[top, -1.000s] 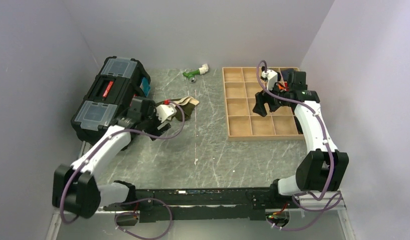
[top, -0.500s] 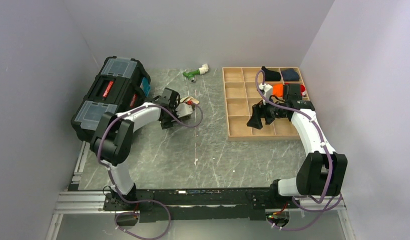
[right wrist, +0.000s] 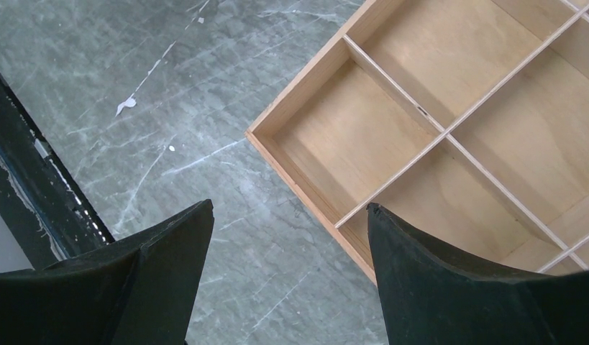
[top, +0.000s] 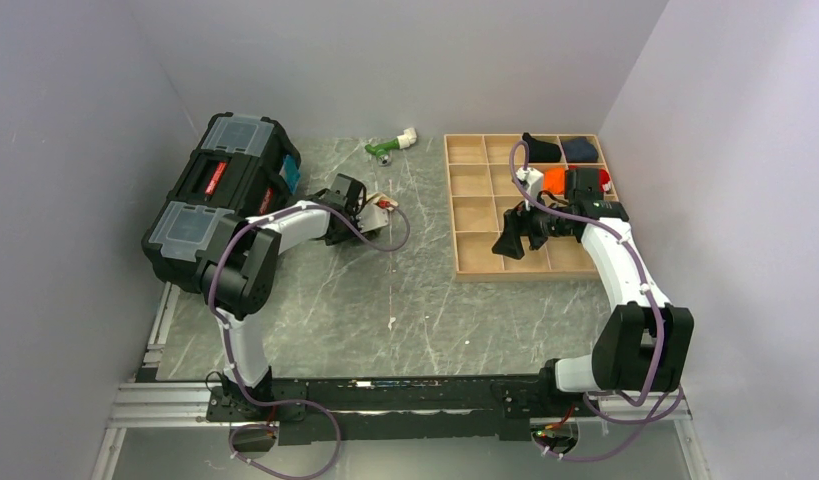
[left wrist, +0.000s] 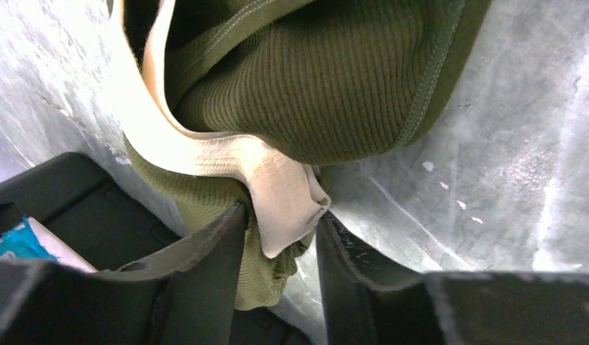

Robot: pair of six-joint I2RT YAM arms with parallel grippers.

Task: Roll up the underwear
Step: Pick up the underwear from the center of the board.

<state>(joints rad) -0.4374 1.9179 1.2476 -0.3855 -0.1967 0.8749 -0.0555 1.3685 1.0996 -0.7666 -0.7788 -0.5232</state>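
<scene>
Top external: the underwear lay bunched at far left beside the toolbox, under the left gripper, the nearer arm. Left wrist: jaws half-closed, flanking the waistband; whether they pinched it could not be told. Right wrist: the right gripper was spread and empty over the tray corner.

Underwear: olive-green ribbed, cream waistband. Tray: light wood. Tabletop: grey marbled w/ white streaks.
</scene>
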